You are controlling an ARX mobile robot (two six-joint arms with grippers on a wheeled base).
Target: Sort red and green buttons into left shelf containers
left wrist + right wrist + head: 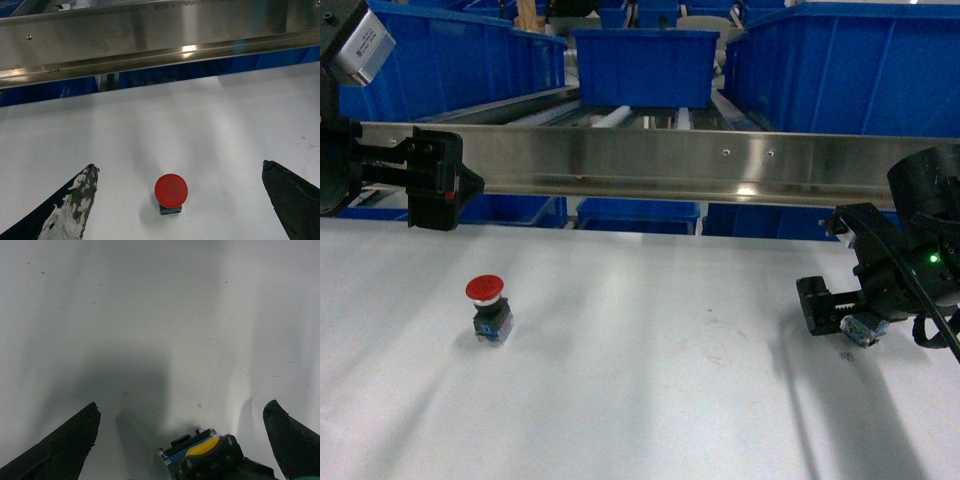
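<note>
The red button (pixel 487 306) stands upright on the white table (pixel 650 380), cap up. My left gripper (pixel 445 190) hangs above and left of it, by the shelf rail. In the left wrist view the red button (pixel 171 192) lies between the wide-apart fingers of that open gripper (pixel 179 166), touching neither. At the right, my open right gripper (pixel 842 275) is low over the other button (pixel 865 328). This one lies on its side, and its black, blue and yellow parts show between the right gripper's (pixel 182 404) fingers.
The shelf's shiny steel rail (pixel 670 165) runs across the view just behind the table. Blue containers stand on its rollers: one in the middle (pixel 642 65), larger ones at left (pixel 440 60) and right (pixel 850 65). More blue bins (pixel 640 215) sit below the rail.
</note>
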